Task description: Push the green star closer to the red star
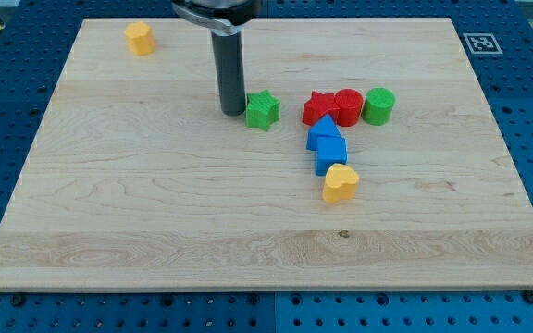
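Note:
The green star (263,110) lies near the board's middle, a little towards the view's top. The red star (319,107) lies to its right, with a small gap of bare wood between them. My tip (233,112) rests on the board just left of the green star, at or very close to its left side. The rod rises straight up from there to the view's top edge.
A red cylinder (348,106) touches the red star's right side, and a green cylinder (378,105) stands right of it. Two blue blocks (327,143) and a yellow heart (340,183) trail below the red star. A yellow block (139,38) sits at the top left.

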You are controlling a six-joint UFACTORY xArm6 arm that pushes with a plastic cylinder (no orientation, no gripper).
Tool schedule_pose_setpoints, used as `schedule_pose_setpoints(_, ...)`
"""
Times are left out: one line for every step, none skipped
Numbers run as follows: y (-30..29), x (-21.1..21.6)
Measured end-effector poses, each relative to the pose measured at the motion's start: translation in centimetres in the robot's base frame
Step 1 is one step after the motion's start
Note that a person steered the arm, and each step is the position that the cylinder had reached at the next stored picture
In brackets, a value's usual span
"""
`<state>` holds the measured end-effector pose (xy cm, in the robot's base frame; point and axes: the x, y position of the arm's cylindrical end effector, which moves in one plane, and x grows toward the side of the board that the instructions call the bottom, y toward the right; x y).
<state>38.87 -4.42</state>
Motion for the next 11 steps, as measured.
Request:
schedule_pose_setpoints(1.1,0.0)
schedule_pose_setpoints(2.0,0.0)
schedule_pose_setpoints(2.0,0.0)
schedule_pose_setpoints(2.0,-0.1)
schedule_pose_setpoints(3.2,-0.7)
schedule_pose_setpoints(3.2,-0.7)
schedule_pose_setpoints(3.1,-0.7)
schedule_pose_setpoints(-0.2,-1.0)
schedule_pose_setpoints(-3.3,-2.9)
schedule_pose_setpoints(-3.6,-6.0)
schedule_pose_setpoints(-3.6,-9.4)
